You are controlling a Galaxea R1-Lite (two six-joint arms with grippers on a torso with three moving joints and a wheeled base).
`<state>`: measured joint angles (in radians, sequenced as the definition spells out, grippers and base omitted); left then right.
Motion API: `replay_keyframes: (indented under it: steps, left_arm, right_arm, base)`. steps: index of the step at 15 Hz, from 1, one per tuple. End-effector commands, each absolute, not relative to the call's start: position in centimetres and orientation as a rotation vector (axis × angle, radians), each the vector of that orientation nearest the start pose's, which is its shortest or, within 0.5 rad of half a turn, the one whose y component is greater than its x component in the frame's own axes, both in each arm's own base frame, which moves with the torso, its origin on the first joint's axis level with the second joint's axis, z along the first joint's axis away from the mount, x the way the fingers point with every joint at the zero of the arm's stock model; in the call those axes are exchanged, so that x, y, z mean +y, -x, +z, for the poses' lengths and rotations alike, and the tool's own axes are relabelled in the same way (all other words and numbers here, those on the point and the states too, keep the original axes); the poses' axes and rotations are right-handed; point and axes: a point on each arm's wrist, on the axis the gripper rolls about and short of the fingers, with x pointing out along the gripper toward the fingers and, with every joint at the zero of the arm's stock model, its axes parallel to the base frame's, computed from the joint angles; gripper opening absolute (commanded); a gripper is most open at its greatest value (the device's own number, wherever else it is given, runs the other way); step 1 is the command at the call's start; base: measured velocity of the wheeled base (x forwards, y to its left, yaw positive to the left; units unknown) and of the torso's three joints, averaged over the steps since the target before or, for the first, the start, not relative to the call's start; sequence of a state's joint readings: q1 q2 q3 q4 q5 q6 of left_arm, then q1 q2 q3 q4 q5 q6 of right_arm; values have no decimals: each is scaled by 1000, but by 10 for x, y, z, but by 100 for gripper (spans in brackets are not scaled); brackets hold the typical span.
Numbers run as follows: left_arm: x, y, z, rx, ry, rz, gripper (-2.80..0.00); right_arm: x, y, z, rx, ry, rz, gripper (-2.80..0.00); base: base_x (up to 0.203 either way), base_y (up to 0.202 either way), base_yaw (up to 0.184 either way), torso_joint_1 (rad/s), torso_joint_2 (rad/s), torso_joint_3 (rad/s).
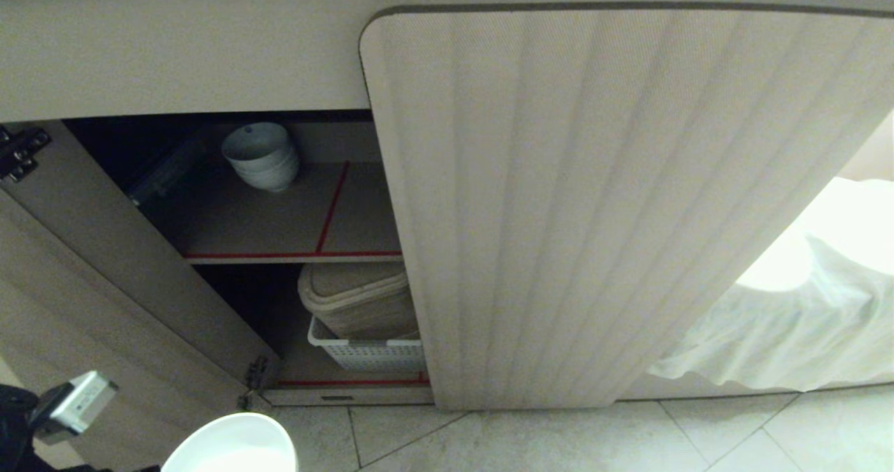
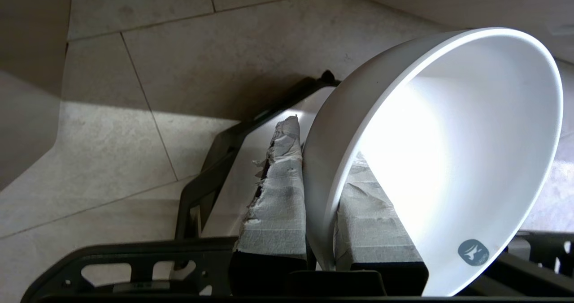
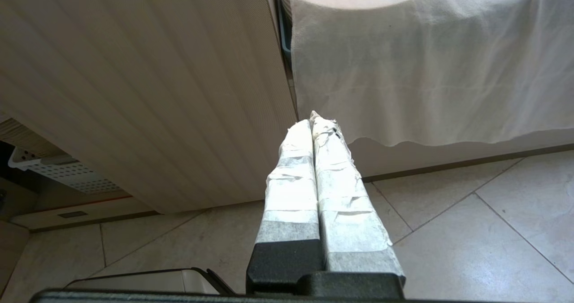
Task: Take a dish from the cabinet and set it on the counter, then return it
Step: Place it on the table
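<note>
Cabinet (image 1: 594, 200): low cupboard with light beige, vertically ribbed, round-cornered doors. Right door closed; left door (image 1: 126, 297) swung open toward the robot's left, its hinges showing. Interior beige-grey, in shadow, shelves edged in red tape.

Upper shelf (image 1: 279, 227): one stack of glossy white round bowls (image 1: 262, 156), set toward the back, tipped slightly to one side. A dim clear container lies at the shelf's left, too dark to identify.

Lower compartment: a beige lidded bin (image 1: 356, 297) standing in a white perforated plastic basket (image 1: 370, 352), partly hidden behind the closed door's edge.

Counter (image 1: 174, 46): pale beige front edge running across above the cabinet.

Right of the cabinet: a white crumpled cloth (image 1: 789, 318) draped over something bright, hanging down near the pale grey tiled floor (image 1: 628, 437).

Dish (image 2: 453, 159): small plain white glossy bowl, outside the cabinet, low at the robot's left over the floor tiles, below the open door. It is held somewhat tilted, mouth up; a small grey round mark sits inside its wall.

Left gripper (image 2: 320, 195): its tape-wrapped fingers (image 2: 278, 204) clamp the dish's rim, one outside the wall and one inside.

Right gripper (image 3: 316, 182): parked low before the closed door, taped fingers pressed together and holding nothing, pointing toward the seam between door and cloth.
</note>
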<state>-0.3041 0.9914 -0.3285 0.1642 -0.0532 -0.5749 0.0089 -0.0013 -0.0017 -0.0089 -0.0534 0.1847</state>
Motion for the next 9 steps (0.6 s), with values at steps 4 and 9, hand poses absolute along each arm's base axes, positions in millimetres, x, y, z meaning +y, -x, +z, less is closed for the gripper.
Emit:
replay_keyframes:
  steps: [4, 9]
  left_arm:
    - [-27, -81, 131, 870, 436, -107, -280]
    - [-28, -82, 131, 870, 436, -107, -280]
  right_arm:
    - [-1, 23, 77, -15, -186, -43, -280]
    - [-1, 23, 77, -15, -186, -43, -280]
  base:
    - [0, 0, 0, 0, 0, 0]
    - [0, 0, 0, 0, 0, 0]
